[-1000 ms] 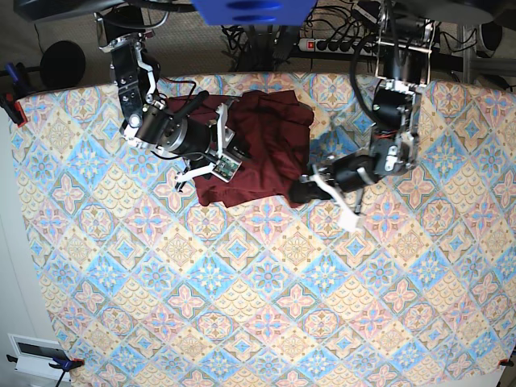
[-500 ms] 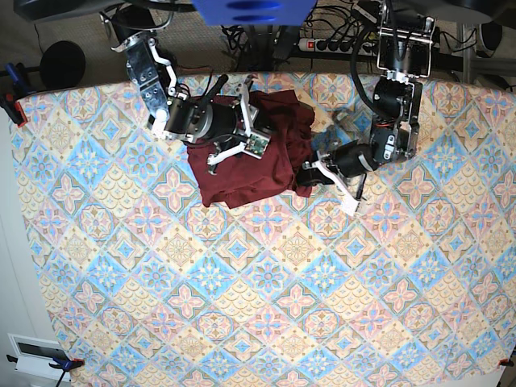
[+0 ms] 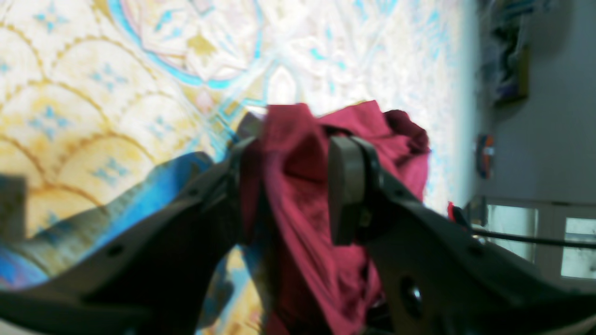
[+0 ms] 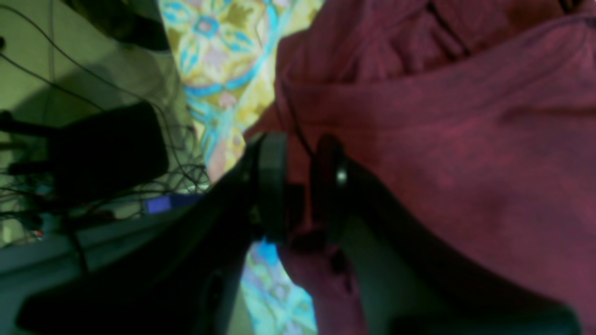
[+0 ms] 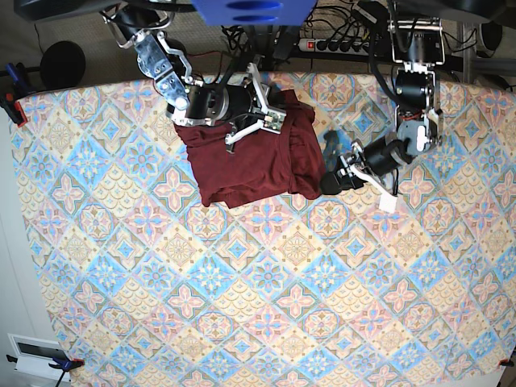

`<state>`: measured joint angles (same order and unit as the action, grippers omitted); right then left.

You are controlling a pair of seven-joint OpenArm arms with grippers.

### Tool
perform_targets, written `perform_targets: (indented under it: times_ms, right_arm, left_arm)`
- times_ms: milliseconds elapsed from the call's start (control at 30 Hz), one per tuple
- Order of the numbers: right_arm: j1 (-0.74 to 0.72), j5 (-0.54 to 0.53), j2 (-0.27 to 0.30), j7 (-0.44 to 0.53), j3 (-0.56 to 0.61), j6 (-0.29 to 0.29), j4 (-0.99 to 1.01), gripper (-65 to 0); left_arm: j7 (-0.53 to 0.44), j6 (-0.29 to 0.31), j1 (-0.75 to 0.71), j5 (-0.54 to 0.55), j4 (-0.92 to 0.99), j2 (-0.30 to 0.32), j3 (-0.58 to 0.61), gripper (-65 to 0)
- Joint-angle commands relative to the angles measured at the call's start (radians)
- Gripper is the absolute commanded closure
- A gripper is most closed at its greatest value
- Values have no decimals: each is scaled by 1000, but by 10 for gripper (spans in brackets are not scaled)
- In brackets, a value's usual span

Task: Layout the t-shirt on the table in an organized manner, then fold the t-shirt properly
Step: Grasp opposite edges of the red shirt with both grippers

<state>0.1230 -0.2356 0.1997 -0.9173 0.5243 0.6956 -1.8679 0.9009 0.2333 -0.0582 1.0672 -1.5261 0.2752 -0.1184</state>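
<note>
Left wrist view: the left gripper (image 3: 298, 186) has its jaws spread apart with a bunched fold of the t-shirt (image 3: 321, 242) lying between them. One pad touches the cloth and the other looks slightly off it, so this is at most a loose hold. The patterned bench (image 3: 116, 93) runs behind. The picture is blurred.

Right wrist view: the right gripper (image 4: 298, 186) has its jaws nearly pressed together, pinching an edge of the maroon t-shirt (image 4: 442, 139) where it meets the bench (image 4: 223, 70). Which part of the garment that edge is, I cannot tell. Cables and dark gear lie on the floor beyond the bench edge.

Base view: the t-shirt (image 5: 250, 165) sits as a crumpled heap at the far middle of the bench (image 5: 266, 306), between both arms. The right gripper (image 5: 254, 121) is at its top edge and the left gripper (image 5: 343, 173) is just beside its side edge. The heap is roughly squarish with no clear long axis. The sleeves and neck are buried, so its heading is not readable.

Handling, as a judgement: the thin jersey is light and limp, it will drape and sag, and it is not fragile. It is best taken at the shoulder seams or hem corners, one in each gripper, then pulled apart to flatten it. A pinch that gathers several layers risks dragging the whole heap.
</note>
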Motion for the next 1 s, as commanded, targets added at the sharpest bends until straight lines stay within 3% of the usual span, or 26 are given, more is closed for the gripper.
perform_targets:
  times_ms: [0,267,400,500,700,967]
  right_arm:
    - [-18,-29,-6,39,-19,3,-68,-121]
    - [-26,-34,-3,39,-277,3,-134,-121]
    - [-82,-35,-1,31,-346,3,-97,-121]
    - [-179,-35,-1,28,-335,3,-40,-115]
    - [-265,-35,-1,31,-241,3,86,0]
    - [-372,-29,-9,66,-99,3,337,-7]
  left_arm:
    - [-6,18,-2,34,-58,8,0,-240]
    - [-6,19,-196,32,-316,14,3,-226]
    - [-6,19,-248,29,-354,14,44,-114]
    - [-6,19,-257,-26,-390,12,112,-3]
    - [-15,18,-257,-187,-413,-31,227,-5]
    - [-16,15,-231,-482,-302,-107,290,-3]
